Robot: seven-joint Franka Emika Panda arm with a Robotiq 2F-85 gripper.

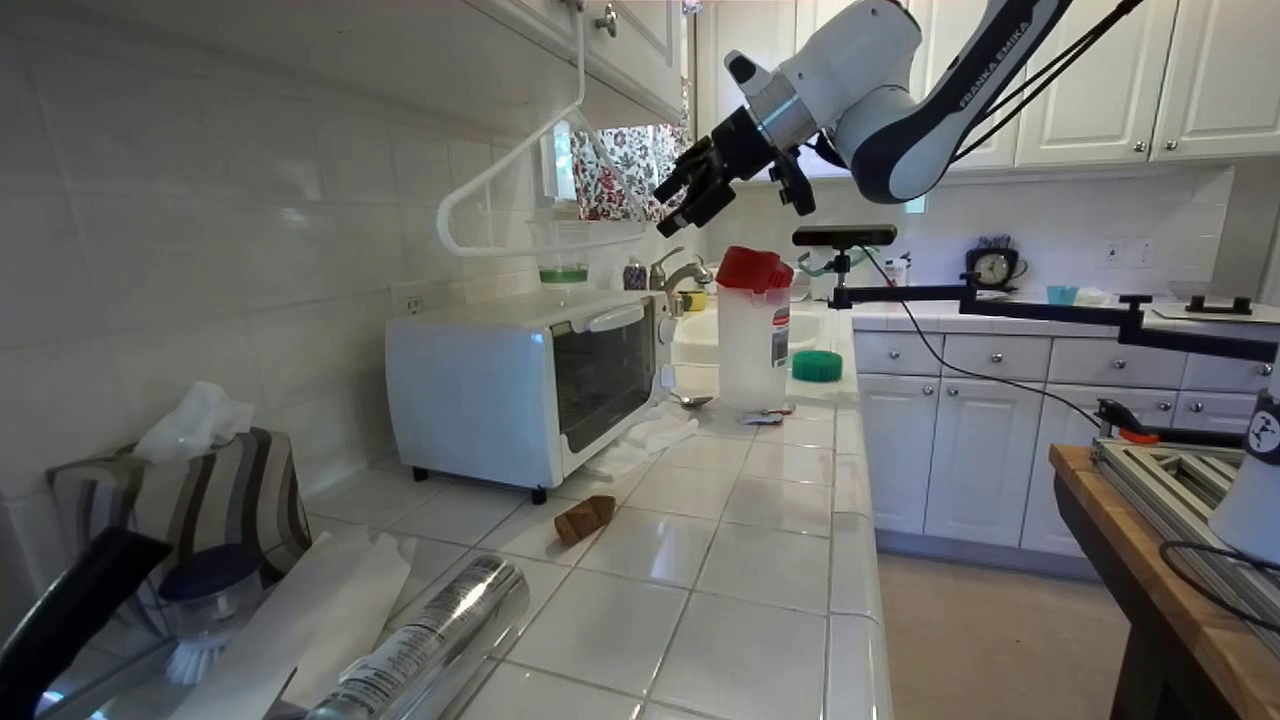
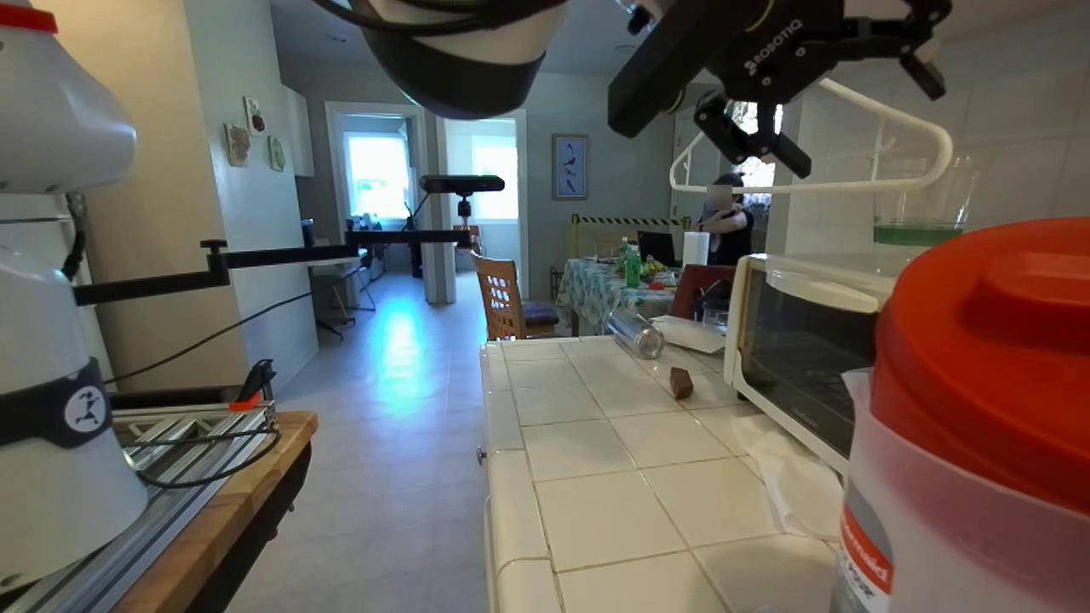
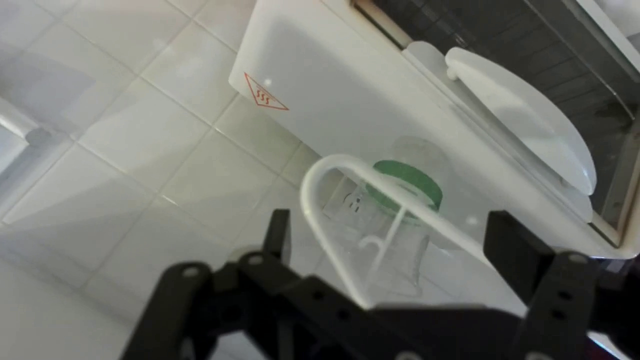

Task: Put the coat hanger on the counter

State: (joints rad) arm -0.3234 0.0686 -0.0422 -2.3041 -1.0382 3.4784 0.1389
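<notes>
Nearest the camera in an exterior view, at the left, were a black handle (image 1: 85, 590) and a silvery roll (image 1: 425, 645) that lay slantwise on the white tiled counter (image 1: 755, 560). White paper (image 1: 310, 615) lay just left of the roll, and a striped tissue box (image 1: 240, 480) stood farther back by the tiled wall (image 1: 230, 250). A brown block (image 1: 585, 520) sat beyond the roll, near the front corner of a white oven (image 1: 470, 395). Farther along, a pitcher (image 1: 750, 340) with a red lid stood upright, with a green cap (image 1: 817, 366) just to its right. Far back, right of the pitcher, stood a dark clock (image 1: 993, 266).

The white coat hanger (image 1: 520, 249) hung high above the oven, its hook reaching up to the upper cabinet (image 1: 645, 55) close to a knob (image 1: 607, 20). The black claw (image 1: 664, 210) hovered near the hanger's right end, its jaws wide apart, gripping nothing. In the wrist view a rounded corner of the hanger showed between the two fingers (image 3: 277, 235); whether either finger touched it, I could not tell.
</notes>
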